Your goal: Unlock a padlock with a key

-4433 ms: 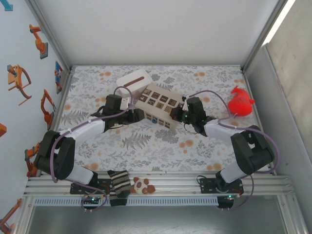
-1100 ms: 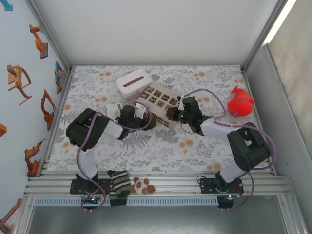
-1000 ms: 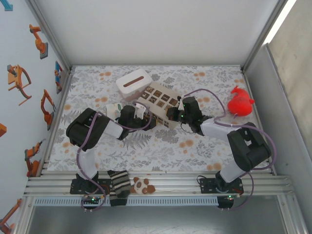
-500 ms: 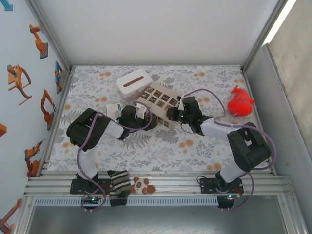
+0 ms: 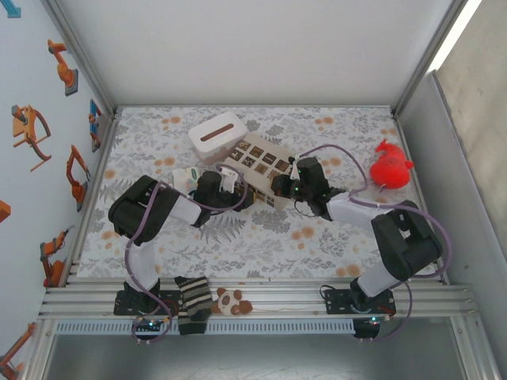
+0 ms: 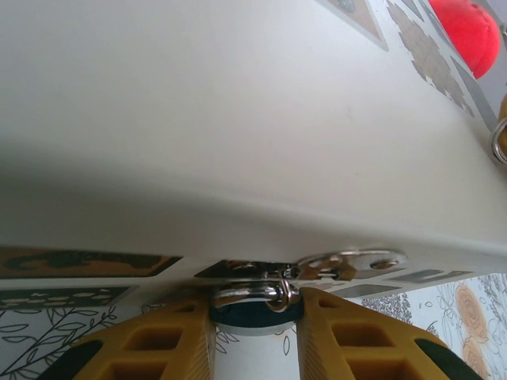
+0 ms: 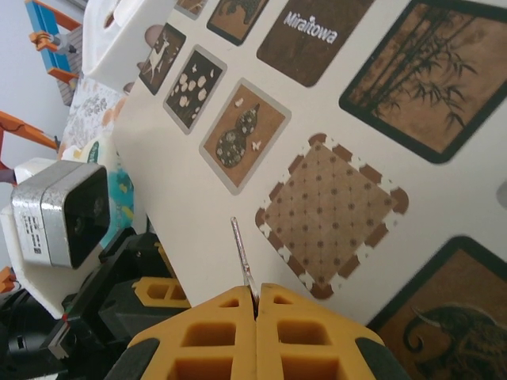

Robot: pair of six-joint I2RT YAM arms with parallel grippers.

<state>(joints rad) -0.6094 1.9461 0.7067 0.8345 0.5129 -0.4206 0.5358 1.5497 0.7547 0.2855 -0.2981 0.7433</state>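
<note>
White walls close in a table (image 5: 261, 233) under a leaf-print cloth. A beige box (image 5: 257, 162) sits mid-table, with a white tissue box (image 5: 215, 133) touching its far left corner and a red toy (image 5: 390, 166) near the right edge. A sock (image 5: 192, 301) and a panda (image 5: 230, 300) lie at the near edge. From above, both arms reach the box's near side, and their wrists cover the lock there. In the left wrist view the box wall fills most of the picture, out of focus. Under it a metal hasp (image 6: 348, 261) shows, and the padlock (image 6: 253, 310) hangs from it by a silver shackle. The padlock's body is in shadow, so its colour is hard to read. The left gripper (image 6: 253, 305) has a yellow finger close on each side of that body, seemingly touching it, but I cannot tell if it is pinching. The right gripper (image 7: 255, 294) has its fingers pressed together on the key (image 7: 241, 253), seen edge-on as a thin metal strip over the box's patterned lid. The key's head is hidden between the fingers.
</note>
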